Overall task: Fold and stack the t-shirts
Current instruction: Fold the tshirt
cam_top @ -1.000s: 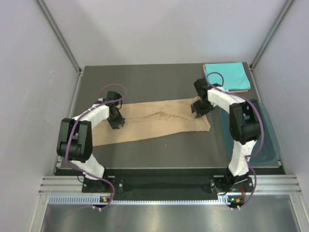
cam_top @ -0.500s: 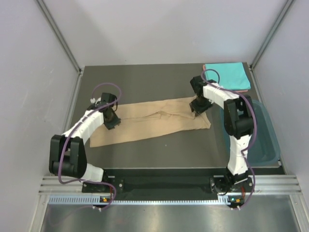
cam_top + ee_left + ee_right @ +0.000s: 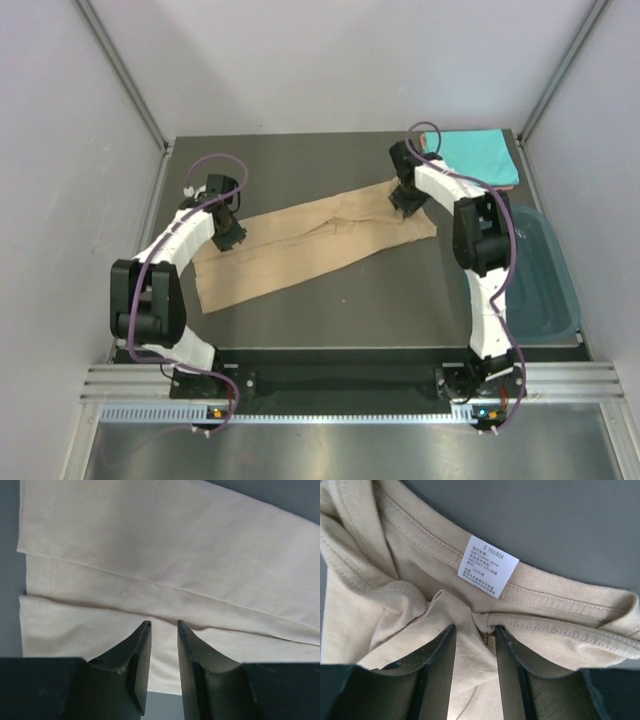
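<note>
**Tan t-shirt pressed down at its right end, ready for the next fold**

The tan t-shirt (image 3: 310,245) lies mid-tabletop as a long band already doubled lengthwise. It runs on a slant from near the left edge up toward the far right corner. Its hem end shows 3 stacked layers in the left wrist view (image 3: 150,555).

The right fingers (image 3: 442,650) stand part open, pressed on a bunched tuck of cloth just below the collar (image 3: 560,602), beside the white size label (image 3: 488,566). The left fingers (image 3: 141,650) stand nearly closed over the hem end and hold nothing.

From above, the left fingers (image 3: 228,238) hover over the band's far side at its left end. The right fingers (image 3: 404,200) press on its right end.

At the far right corner rests the folded turquoise t-shirt (image 3: 480,155), with the pink t-shirt (image 3: 500,186) showing beneath it. A dark teal tub (image 3: 545,290) sits along the right edge of the tabletop (image 3: 300,160).

Likely troubles from here:
- The right fingers only press on the cloth, without a grip, so a lift could let it slip or twist the collar.
- Uneven pulls by the 2 arms would slide the layers apart and skew the band.
- The right arm works close to the finished stack, and a wide swing could nudge it.
</note>
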Controlling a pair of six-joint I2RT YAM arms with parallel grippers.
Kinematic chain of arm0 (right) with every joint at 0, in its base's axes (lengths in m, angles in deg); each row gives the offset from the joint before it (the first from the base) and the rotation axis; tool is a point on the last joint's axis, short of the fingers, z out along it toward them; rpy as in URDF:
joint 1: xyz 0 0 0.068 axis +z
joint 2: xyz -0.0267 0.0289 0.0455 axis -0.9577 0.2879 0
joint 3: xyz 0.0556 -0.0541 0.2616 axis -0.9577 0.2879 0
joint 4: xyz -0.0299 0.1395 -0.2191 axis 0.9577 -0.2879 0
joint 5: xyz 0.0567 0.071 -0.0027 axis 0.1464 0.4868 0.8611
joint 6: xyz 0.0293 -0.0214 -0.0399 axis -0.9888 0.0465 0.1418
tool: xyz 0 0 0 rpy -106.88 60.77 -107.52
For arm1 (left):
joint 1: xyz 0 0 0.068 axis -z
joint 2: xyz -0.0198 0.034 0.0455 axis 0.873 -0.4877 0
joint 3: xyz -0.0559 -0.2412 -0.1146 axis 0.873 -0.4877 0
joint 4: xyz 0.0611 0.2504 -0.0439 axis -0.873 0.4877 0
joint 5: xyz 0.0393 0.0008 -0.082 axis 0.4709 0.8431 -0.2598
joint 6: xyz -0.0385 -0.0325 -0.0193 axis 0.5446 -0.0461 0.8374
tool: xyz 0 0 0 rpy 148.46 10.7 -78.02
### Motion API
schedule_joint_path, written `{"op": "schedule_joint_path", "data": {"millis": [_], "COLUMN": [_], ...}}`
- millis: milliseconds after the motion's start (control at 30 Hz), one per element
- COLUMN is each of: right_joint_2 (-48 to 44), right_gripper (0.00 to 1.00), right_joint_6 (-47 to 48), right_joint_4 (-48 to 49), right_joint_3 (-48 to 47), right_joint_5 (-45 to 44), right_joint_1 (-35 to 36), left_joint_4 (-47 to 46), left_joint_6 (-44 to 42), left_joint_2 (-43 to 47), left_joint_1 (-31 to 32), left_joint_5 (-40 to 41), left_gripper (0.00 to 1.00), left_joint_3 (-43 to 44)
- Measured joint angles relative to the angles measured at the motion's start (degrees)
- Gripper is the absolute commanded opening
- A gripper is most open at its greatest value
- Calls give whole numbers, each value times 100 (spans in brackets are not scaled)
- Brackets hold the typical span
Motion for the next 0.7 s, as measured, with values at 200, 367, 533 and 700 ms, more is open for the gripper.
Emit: {"op": "schedule_joint_path", "data": {"millis": [200, 367, 533, 700], "right_joint_2": [295, 769, 1296, 1604], "right_gripper": [38, 38, 39, 45], "right_joint_6": [828, 1545, 2111, 2618], "right_joint_4": [992, 1939, 2542, 2973], "right_joint_3": [-328, -839, -1519, -1897], "right_joint_5": [22, 321, 782, 1252], "right_joint_1": [-87, -162, -240, -278], "left_joint_4": [85, 48, 11, -11], "left_joint_6": [-68, -262, -485, -699], "left_joint_2": [-118, 68, 584, 999], "left_joint_1": [-24, -17, 63, 387], "left_joint_5": [-70, -490, -1025, -1565], "left_gripper": [33, 34, 34, 33], "left_joint_3": [13, -120, -649, -1165]}}
